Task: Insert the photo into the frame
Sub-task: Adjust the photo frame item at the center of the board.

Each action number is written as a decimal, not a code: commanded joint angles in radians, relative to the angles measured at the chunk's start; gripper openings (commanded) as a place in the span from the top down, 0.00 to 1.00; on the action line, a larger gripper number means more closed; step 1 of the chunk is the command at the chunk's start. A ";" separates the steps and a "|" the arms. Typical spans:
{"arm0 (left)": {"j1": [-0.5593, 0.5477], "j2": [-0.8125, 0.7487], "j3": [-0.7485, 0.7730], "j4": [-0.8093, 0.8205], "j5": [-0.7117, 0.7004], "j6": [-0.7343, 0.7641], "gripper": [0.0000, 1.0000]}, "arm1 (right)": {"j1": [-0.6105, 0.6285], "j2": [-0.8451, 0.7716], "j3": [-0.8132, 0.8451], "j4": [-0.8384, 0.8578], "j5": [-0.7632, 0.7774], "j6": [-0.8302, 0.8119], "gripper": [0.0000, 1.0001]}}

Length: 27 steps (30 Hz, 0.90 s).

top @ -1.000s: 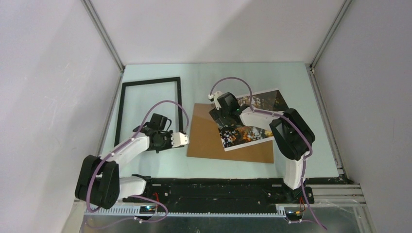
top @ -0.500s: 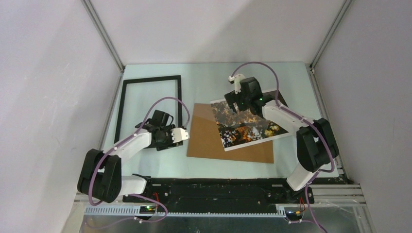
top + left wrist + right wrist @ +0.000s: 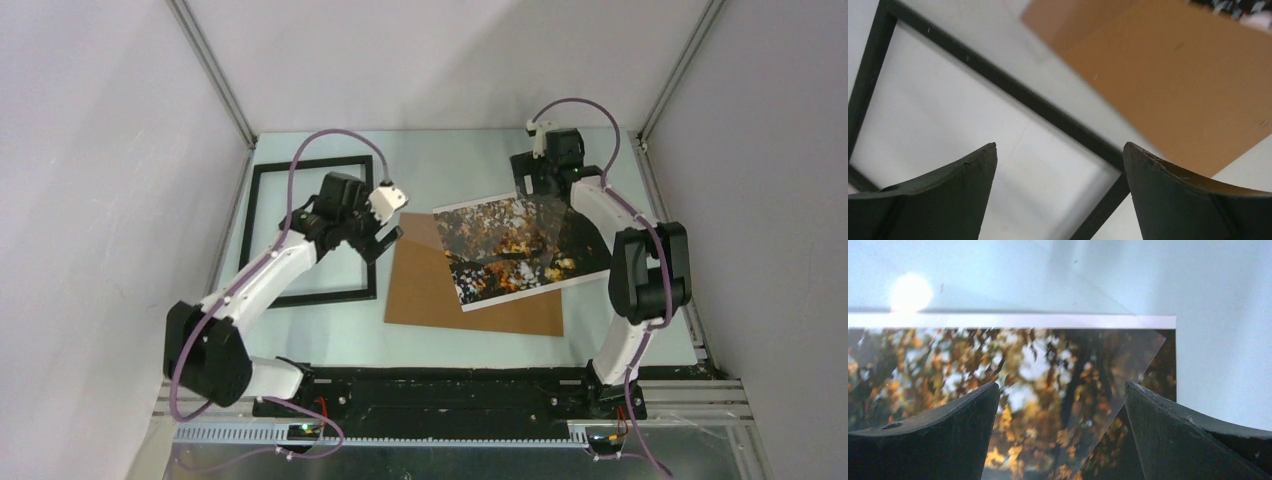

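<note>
With jaws wide and empty, the left gripper (image 3: 1058, 147) hovers over the right rail of the frame (image 3: 1013, 89) at the left, the right gripper (image 3: 1060, 385) over the far right edge of the photo (image 3: 510, 250), which lies face up partly on the brown backing board (image 3: 430, 290), so the next pinch should probably take only its white border, low and flat.

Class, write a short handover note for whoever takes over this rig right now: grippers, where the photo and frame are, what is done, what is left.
Left gripper: open, empty, above the frame's right bar.
Right gripper: open, empty, above the photo's far edge.
Frame: flat on the table's left side, nothing in it.
Photo: face up, partly on the brown backing board, a clear sheet across part of it.
Done: nothing placed yet.
Left: get the photo into the frame.
</note>
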 commanded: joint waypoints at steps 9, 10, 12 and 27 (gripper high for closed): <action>-0.062 0.425 0.269 0.078 0.252 -0.652 0.00 | -0.131 0.389 0.509 -0.181 -0.181 -0.025 0.02; -0.063 0.443 0.283 0.093 0.262 -0.705 0.00 | -0.134 0.414 0.535 -0.193 -0.188 -0.031 0.02; -0.071 0.489 0.302 0.105 0.278 -0.773 0.00 | -0.140 0.467 0.614 -0.237 -0.215 -0.045 0.02; -0.143 0.571 0.295 0.161 0.226 -1.084 0.00 | -0.182 0.743 0.997 -0.535 -0.351 -0.105 0.02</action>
